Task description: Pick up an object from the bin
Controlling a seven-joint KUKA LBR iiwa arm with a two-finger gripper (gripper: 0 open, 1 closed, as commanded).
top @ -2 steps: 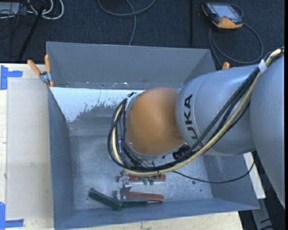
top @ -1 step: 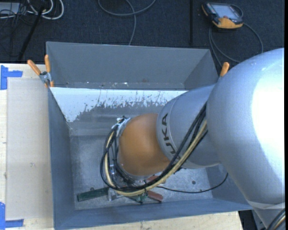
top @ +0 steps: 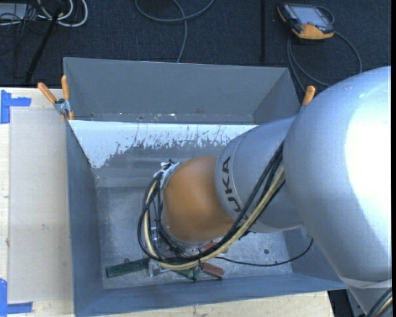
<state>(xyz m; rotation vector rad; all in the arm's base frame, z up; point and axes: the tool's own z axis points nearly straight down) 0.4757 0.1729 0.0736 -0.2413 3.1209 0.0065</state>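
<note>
My gripper [top: 164,244] is low over the bin's front floor, and a little of its dark body shows under the arm's orange cover. A flat dark green strip [top: 127,267] lies on the floor just to its left, running toward the front left corner. A small reddish-orange piece [top: 213,270] lies at the front wall just right of the gripper. A small green bit [top: 194,275] sits beside it. What is directly under the gripper is hidden.
The big silver arm comes in from the right and covers the bin's right half. Loops of black and yellow cable hang round the orange cover, close to the floor. Bare grey floor shows at the left and the back wall slopes up.
</note>
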